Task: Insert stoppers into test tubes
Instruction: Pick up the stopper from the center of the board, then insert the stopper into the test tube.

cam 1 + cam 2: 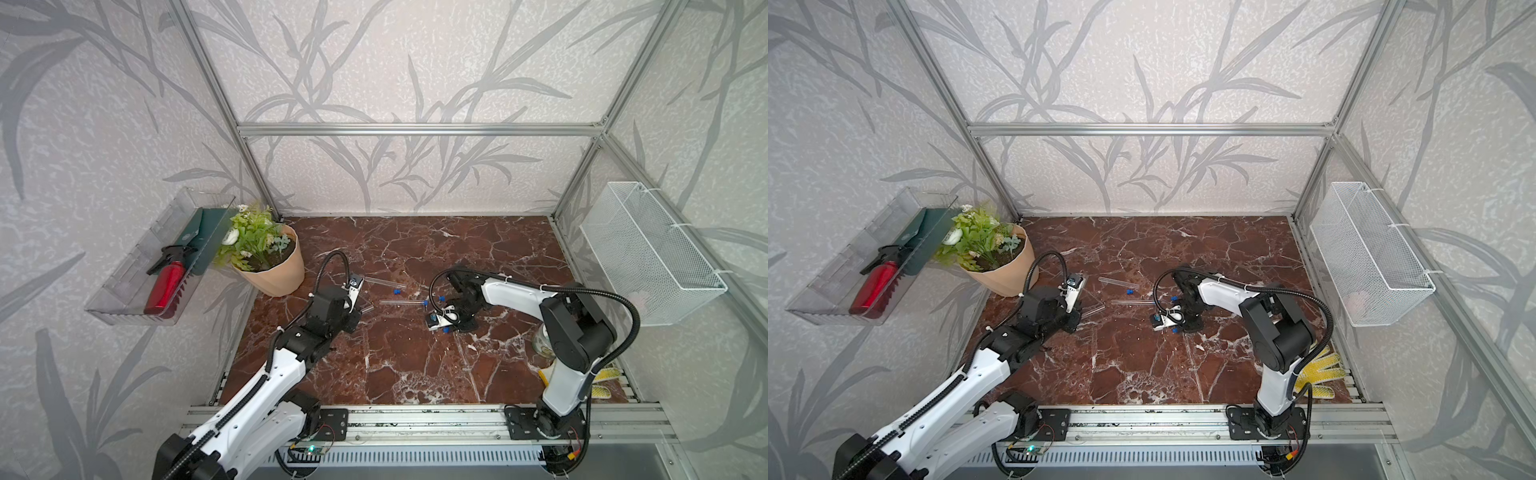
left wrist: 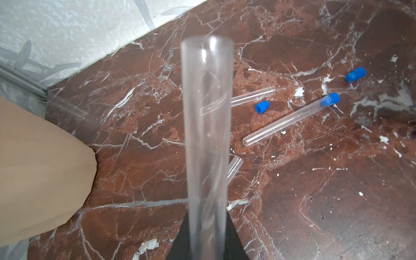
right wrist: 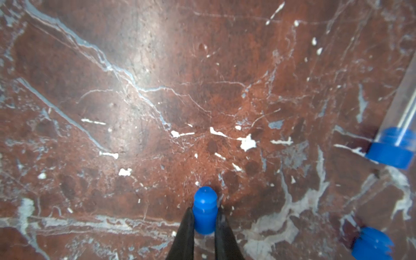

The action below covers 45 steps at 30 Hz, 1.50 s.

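a red-brown marble table [image 1: 415, 374] sits inside leaf-patterned walls. the right gripper [image 3: 205, 216], low over the table's middle, is clamped on a blue stopper [image 3: 204, 198] whose rounded tip sticks out past the fingers. the left gripper [image 2: 207, 225], nearer the left edge, is closed around a clear test tube [image 2: 207, 135], open mouth pointing away from it. between the two grippers lie a capped tube [image 2: 290, 119], an open tube [image 2: 252, 96] and a loose stopper [image 2: 262, 107]. a second loose stopper [image 2: 355, 74] lies beyond them. a fourth tube [image 2: 235, 165] shows partly behind the held one. a potted plant [image 1: 266, 257] fills the far left corner.
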Tool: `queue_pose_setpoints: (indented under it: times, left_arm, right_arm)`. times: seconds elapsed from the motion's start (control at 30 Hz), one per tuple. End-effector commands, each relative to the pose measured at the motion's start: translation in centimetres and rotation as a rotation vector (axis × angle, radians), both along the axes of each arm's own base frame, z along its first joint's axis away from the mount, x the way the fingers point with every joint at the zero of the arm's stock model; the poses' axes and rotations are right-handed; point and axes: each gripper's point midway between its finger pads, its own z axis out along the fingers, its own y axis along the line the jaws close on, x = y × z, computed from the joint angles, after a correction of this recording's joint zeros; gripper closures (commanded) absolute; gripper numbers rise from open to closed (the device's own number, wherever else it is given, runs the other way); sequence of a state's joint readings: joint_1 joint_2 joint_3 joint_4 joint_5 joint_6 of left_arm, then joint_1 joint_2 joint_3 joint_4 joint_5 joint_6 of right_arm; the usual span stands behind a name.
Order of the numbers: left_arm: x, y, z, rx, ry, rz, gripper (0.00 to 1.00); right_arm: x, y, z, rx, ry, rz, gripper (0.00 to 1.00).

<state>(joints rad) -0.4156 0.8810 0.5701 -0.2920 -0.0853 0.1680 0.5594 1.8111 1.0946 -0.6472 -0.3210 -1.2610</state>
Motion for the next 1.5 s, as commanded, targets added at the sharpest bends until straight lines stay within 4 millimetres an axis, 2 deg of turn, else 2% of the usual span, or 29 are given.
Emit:
queue_pose_setpoints:
  times: [0.0, 0.1, 0.13, 0.27, 0.43, 0.67, 0.83, 1.07, 1.47]
  left_arm:
    - [-0.5, 0.5, 0.0, 0.113, 0.031, -0.062, 1.00]
    - [-1.0, 0.3, -0.4, 0.189, 0.045, -0.150, 1.00]
    - [-1.2, 0.2, -0.5, 0.206, 0.045, -0.183, 1.00]
    - [-1.1, -1.2, -0.9, 0.241, 0.035, -0.309, 1.00]
    - [-0.9, -4.1, -2.3, 0.283, 0.056, -0.490, 1.00]
    - [-0.8, -8.4, -4.0, 0.514, -0.020, -0.761, 1.00]
    - [0.4, -11.1, -4.0, 0.561, -0.073, -0.824, 1.00]
    - [1.0, -13.5, -4.1, 0.618, -0.133, -0.882, 1.00]
    - [0.1, -15.4, -4.4, 0.622, -0.210, -1.001, 1.00]
  right_arm:
    - [-0.4, 0.4, 1.9, 0.067, 0.014, -0.057, 0.85]
    - [-0.7, 0.5, 2.8, 0.099, 0.027, -0.095, 0.85]
    - [-0.7, 0.6, 3.8, 0.122, 0.008, -0.103, 0.85]
    - [-1.3, 0.7, 5.2, 0.161, 0.010, -0.132, 0.85]
    - [-2.0, 0.7, 7.2, 0.208, 0.002, -0.171, 0.85]
    - [-2.8, 0.9, 8.6, 0.261, 0.020, -0.218, 0.84]
    - [-2.8, 1.4, 9.3, 0.299, 0.038, -0.242, 0.84]
    - [-2.8, 2.9, 10.6, 0.373, 0.078, -0.268, 0.84]
    - [-2.1, 4.0, 11.4, 0.417, 0.092, -0.284, 0.84]
